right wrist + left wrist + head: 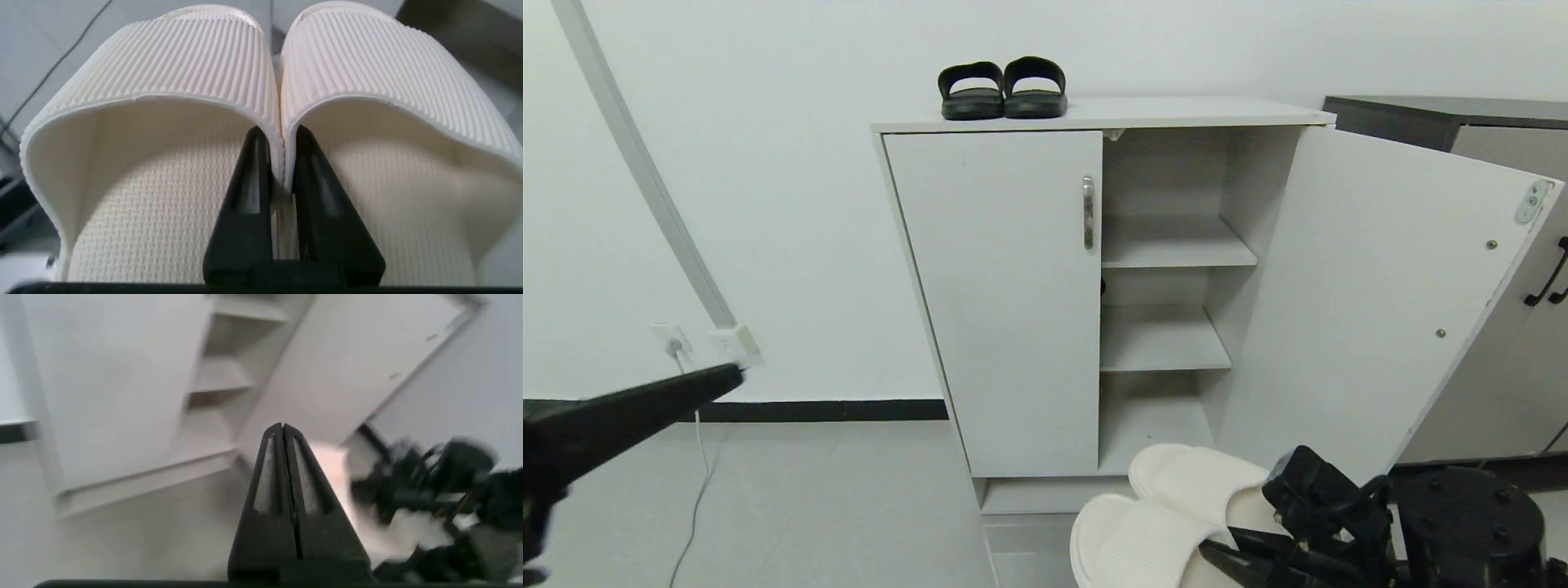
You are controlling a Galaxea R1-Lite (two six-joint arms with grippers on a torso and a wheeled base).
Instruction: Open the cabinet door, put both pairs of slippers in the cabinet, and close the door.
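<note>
Right jaws pinching cream slippers (196, 82), heels cut off, left jaws pressed together

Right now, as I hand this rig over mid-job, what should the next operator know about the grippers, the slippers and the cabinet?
Right gripper: shut on the pair of cream ribbed slippers, pinching their two inner walls together, held low in front of the open side of the white two-door cabinet.
Left gripper: shut, holding nothing, out to the cabinet's left.
Pair of black open-toed slippers: on the cabinet top.
Done: right-hand door is swung open; left-hand door is shut.
Left: shelve the cream pair, then the black pair, then close the door.
</note>
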